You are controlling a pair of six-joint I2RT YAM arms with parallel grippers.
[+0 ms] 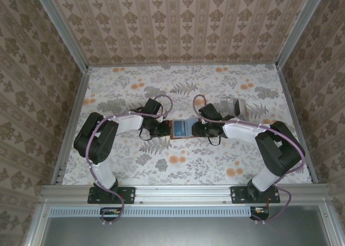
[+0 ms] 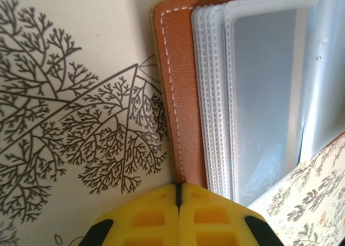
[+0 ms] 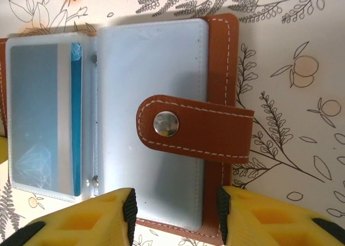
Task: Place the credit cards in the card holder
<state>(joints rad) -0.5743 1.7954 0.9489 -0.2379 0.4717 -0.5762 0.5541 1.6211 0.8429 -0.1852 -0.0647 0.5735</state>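
Left tool (image 2: 178, 191) clenched against card holder (image 2: 179, 95) edge; right tool (image 3: 175, 204) released, straddling it. Expect sleeves (image 3: 151, 68) slippery, floppy (leather stiffer): grip cover (image 3: 221, 52) just ahead of right tool.

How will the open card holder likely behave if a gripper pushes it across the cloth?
The card holder is probably floppy: clear sleeves fan loosely from its cover. Its clasp tab lies unsnapped, so may flap. Lying flat, it likely slides, not tips.

Card holder (image 3: 215, 132) reddish-brown, white stitching; cloth (image 3: 291, 52) leaf-printed.
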